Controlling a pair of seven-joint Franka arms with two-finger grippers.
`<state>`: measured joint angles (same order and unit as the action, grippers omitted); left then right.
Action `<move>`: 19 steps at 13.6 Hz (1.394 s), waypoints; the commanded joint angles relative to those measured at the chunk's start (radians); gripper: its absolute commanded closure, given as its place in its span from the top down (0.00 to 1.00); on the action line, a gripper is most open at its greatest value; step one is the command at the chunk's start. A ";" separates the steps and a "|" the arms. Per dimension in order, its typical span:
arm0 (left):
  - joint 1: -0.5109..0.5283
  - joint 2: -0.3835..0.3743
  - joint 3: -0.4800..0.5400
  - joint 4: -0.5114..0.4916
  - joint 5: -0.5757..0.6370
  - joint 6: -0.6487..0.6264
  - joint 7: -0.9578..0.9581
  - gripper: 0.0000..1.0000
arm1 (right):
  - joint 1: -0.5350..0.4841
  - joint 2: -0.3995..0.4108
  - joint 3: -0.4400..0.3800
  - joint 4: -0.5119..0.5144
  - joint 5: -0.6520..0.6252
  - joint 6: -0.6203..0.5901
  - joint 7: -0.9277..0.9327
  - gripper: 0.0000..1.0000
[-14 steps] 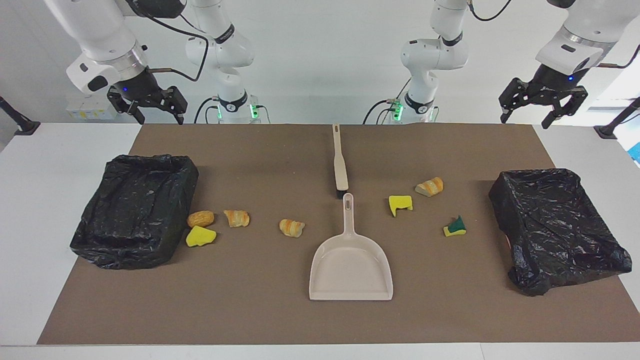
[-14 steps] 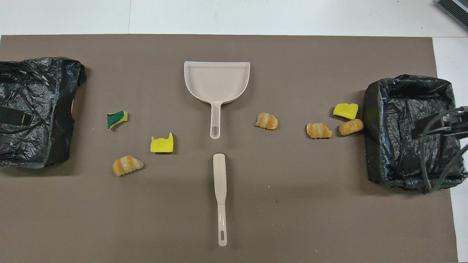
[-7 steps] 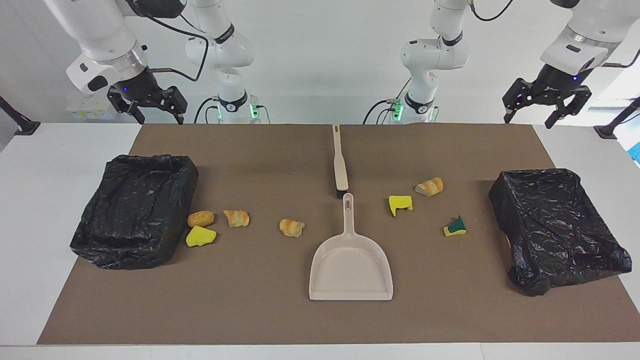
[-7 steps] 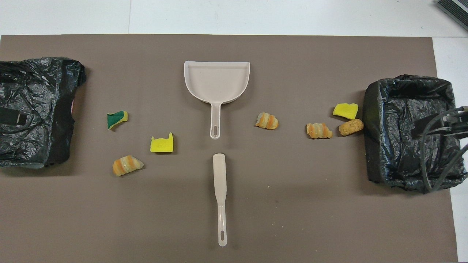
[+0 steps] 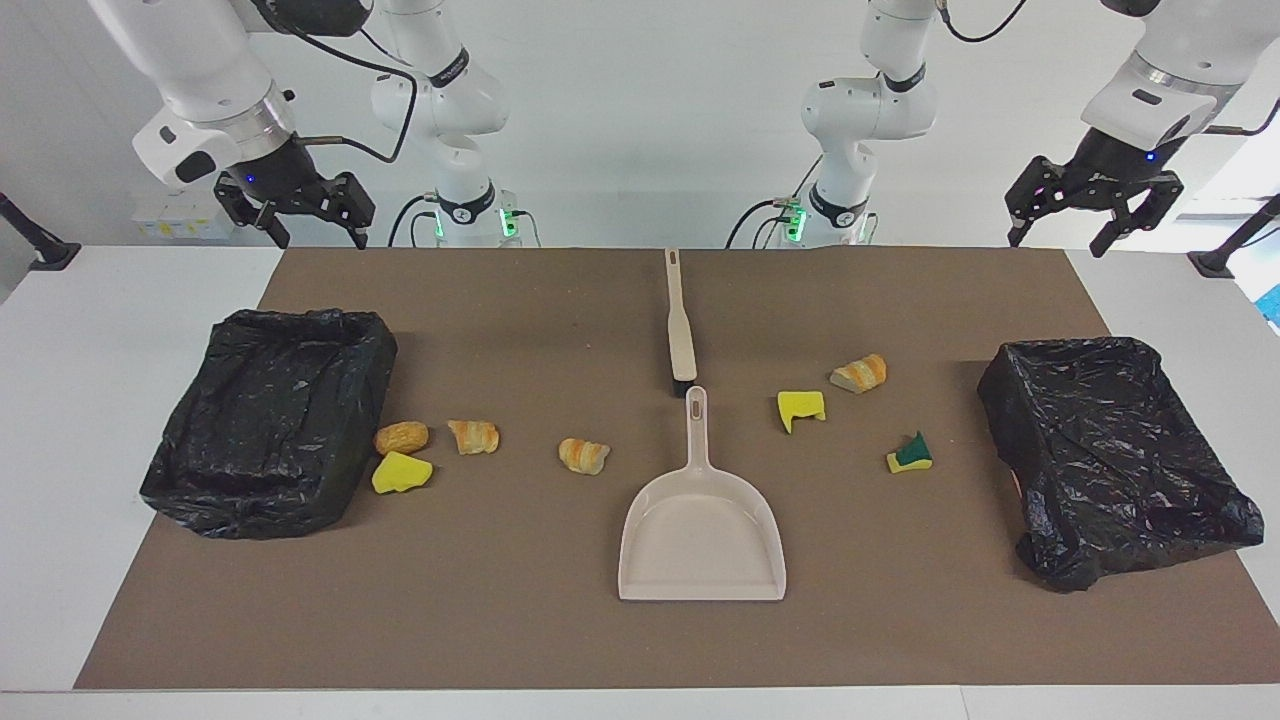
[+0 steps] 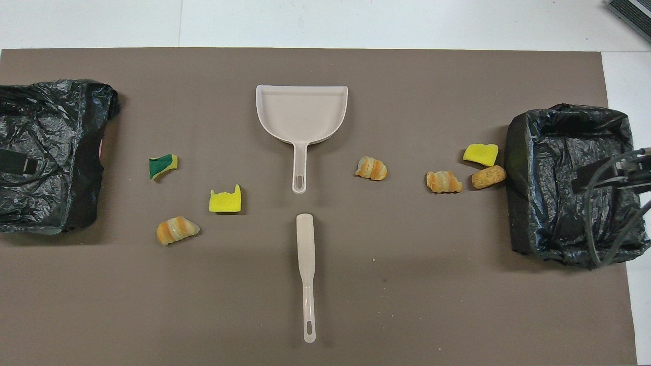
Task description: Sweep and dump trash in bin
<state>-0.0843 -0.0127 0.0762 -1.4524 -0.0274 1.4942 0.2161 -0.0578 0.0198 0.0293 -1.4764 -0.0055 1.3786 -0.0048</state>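
Observation:
Seven scraps of trash lie on the brown mat. Toward the right arm's end are a tan lump (image 5: pixel 401 437), a yellow sponge (image 5: pixel 401 472) and two bread lumps (image 5: pixel 473 436) (image 5: pixel 584 455). Toward the left arm's end are a yellow sponge (image 5: pixel 801 408), a bread lump (image 5: pixel 859 373) and a green-faced sponge (image 5: pixel 910 453). The beige dustpan (image 5: pixel 700 530) and brush (image 5: pixel 680 330) lie mid-table, the brush nearer to the robots. My right gripper (image 5: pixel 320 238) and left gripper (image 5: pixel 1058 243) hang open and empty, high over their ends of the table.
A black-lined bin (image 5: pixel 345 330) stands at the right arm's end, right beside the tan lump and a yellow sponge. A second black-lined bin (image 5: pixel 1000 385) stands at the left arm's end. Bare mat lies around the dustpan.
My left gripper has stayed nearly still. The right arm, the trash, dustpan and brush have not moved.

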 commanded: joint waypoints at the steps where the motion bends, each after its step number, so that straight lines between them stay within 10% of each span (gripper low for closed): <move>1: 0.006 -0.007 -0.006 0.000 0.011 -0.017 -0.009 1.00 | -0.010 -0.034 -0.005 -0.028 -0.001 -0.004 -0.026 1.00; 11: -0.028 -0.089 -0.045 -0.148 0.000 0.046 -0.014 1.00 | 0.015 0.037 0.026 0.067 -0.051 -0.061 -0.030 1.00; 19: -0.288 -0.107 -0.047 -0.244 -0.005 0.112 -0.289 1.00 | 0.090 0.061 0.106 0.068 0.035 0.032 0.225 1.00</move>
<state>-0.2987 -0.0843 0.0145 -1.6130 -0.0321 1.5465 0.0068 0.0033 0.0580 0.1324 -1.4266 -0.0029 1.3799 0.1368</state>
